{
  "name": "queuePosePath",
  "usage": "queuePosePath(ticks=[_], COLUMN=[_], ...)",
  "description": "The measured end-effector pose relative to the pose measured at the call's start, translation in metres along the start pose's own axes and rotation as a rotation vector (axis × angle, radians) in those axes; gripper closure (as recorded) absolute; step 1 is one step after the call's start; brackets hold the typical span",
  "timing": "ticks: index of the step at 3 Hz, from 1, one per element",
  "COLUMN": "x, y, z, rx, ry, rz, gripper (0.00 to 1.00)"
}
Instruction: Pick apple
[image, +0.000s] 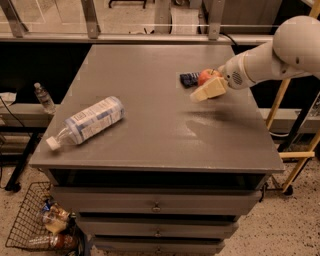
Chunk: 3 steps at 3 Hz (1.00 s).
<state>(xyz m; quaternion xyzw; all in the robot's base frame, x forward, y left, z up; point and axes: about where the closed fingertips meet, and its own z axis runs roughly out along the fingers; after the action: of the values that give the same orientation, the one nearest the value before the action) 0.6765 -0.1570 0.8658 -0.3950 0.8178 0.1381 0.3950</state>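
Note:
The apple (206, 75) is small, round and red-orange, and sits on the grey table (150, 135) at the back right, right of a small dark blue wrapper (189, 78). My gripper (206, 89) is cream-coloured and reaches in from the right on a white arm (265, 57). It is right at the apple's near side and covers its lower part. I cannot tell whether it touches the apple.
A clear plastic bottle (87, 122) lies on its side at the table's left. Drawers are below the tabletop. A wire basket (37, 220) with items stands on the floor at the lower left. Yellow frame legs (295, 155) stand to the right. A small bottle (44, 97) stands on a shelf at the left.

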Motion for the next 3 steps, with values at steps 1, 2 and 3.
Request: queuePosePath(ticks=[1, 2, 3], x=[0.000, -0.010, -0.026], y=[-0.006, -0.008, -0.002], z=[0.013, 0.014, 0.002], rx=[0.002, 0.005, -0.003], ry=[-0.010, -0.063, -0.134], rz=[0.011, 0.015, -0.009], gripper=[0.30, 0.61, 0.84])
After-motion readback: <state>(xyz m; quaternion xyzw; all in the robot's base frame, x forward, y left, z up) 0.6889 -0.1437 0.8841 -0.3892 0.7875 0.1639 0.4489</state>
